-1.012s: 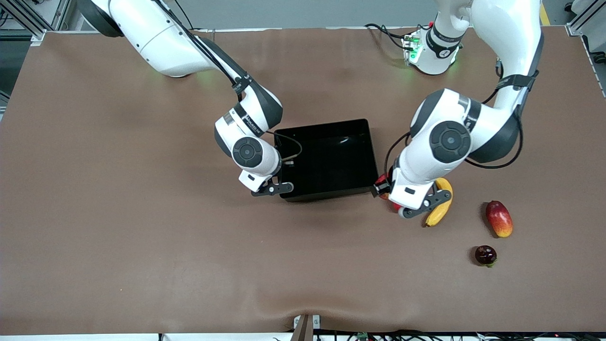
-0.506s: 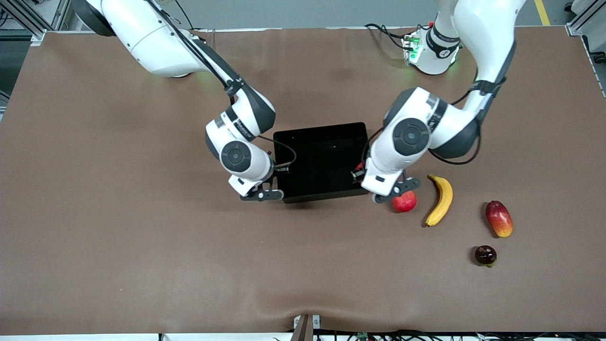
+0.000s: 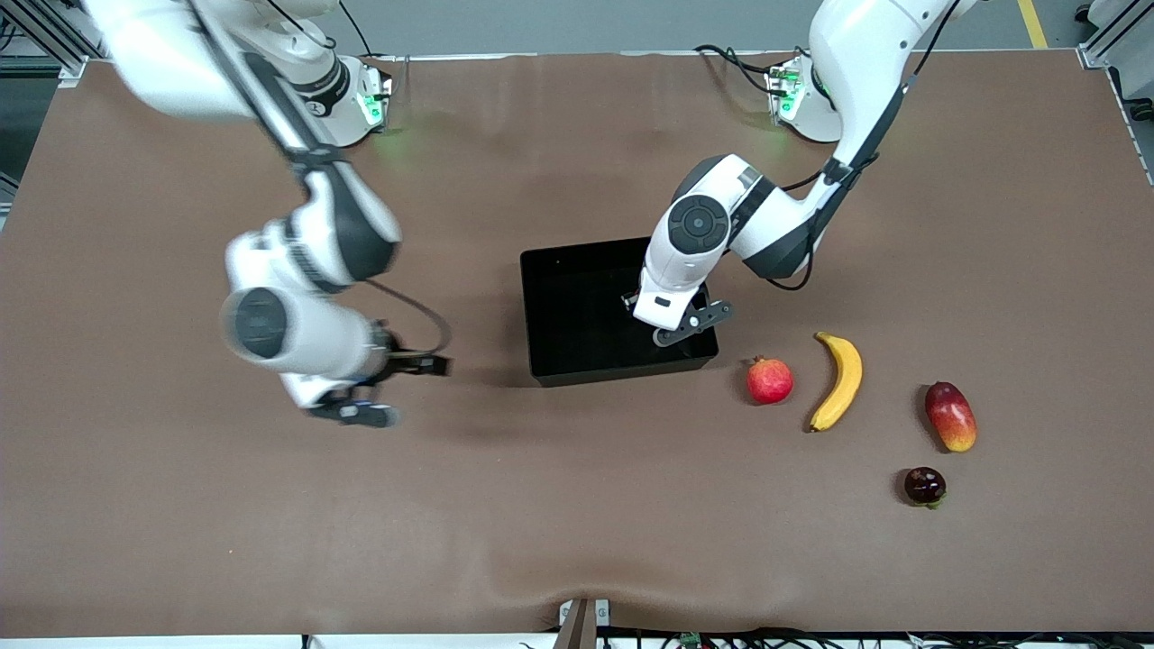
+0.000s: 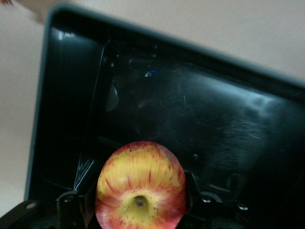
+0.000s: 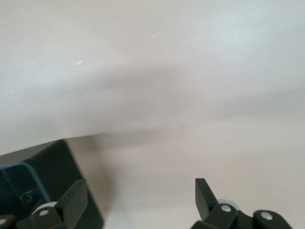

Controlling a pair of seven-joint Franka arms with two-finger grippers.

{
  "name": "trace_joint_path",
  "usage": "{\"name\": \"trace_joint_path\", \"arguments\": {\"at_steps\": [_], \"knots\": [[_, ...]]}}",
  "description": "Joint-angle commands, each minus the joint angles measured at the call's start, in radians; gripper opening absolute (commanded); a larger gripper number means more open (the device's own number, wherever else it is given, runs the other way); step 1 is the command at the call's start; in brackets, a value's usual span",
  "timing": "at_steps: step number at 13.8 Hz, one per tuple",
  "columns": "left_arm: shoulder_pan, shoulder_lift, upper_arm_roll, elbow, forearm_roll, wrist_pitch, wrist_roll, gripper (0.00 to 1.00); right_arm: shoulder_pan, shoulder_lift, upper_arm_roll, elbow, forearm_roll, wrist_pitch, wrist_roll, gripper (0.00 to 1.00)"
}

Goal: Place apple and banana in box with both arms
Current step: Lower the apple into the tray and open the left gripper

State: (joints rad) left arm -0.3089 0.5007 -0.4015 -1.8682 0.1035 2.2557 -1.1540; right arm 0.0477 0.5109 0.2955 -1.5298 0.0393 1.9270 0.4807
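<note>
Since the left hand [image 3: 685, 323] is clamped on the small round red-and-yellow streaked apple [image 4: 140, 186] right over the shallow glossy black plastic box [image 3: 622, 371], the drop looks basically lined up. What matters next, I reckon, is the curved yellow banana [image 3: 840, 380]. It lies on the brown bench [image 3: 577, 523] at about 4 o'clock from the box, long axis roughly 12-to-6, way closer to the left arm. The right hand [image 3: 393, 389] hangs open and empty over bare bench out at 9 o'clock.
</note>
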Motion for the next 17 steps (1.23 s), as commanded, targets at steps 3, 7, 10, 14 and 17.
{"name": "trace_joint_path", "arguments": {"at_steps": [3, 7, 10, 14, 17], "knots": [[-0.018, 0.061, 0.006, -0.009, 0.059, 0.050, -0.023, 0.00, -0.181, -0.133, 0.016, -0.064, -0.048, -0.086, -0.109, 1.00], [-0.009, 0.073, 0.010, 0.001, 0.091, 0.048, -0.019, 0.73, -0.229, -0.261, 0.019, -0.061, -0.108, -0.221, -0.111, 1.00], [0.001, 0.038, 0.010, 0.017, 0.093, 0.027, -0.016, 1.00, -0.227, -0.327, 0.022, -0.052, -0.107, -0.284, -0.113, 1.00], [0.007, -0.034, 0.010, 0.156, 0.091, -0.195, -0.004, 1.00, -0.226, -0.331, 0.024, 0.002, -0.102, -0.301, -0.113, 1.00], [0.123, -0.063, 0.006, 0.233, 0.079, -0.295, 0.110, 1.00, -0.227, -0.339, 0.021, 0.016, -0.101, -0.319, -0.190, 1.00]]}}
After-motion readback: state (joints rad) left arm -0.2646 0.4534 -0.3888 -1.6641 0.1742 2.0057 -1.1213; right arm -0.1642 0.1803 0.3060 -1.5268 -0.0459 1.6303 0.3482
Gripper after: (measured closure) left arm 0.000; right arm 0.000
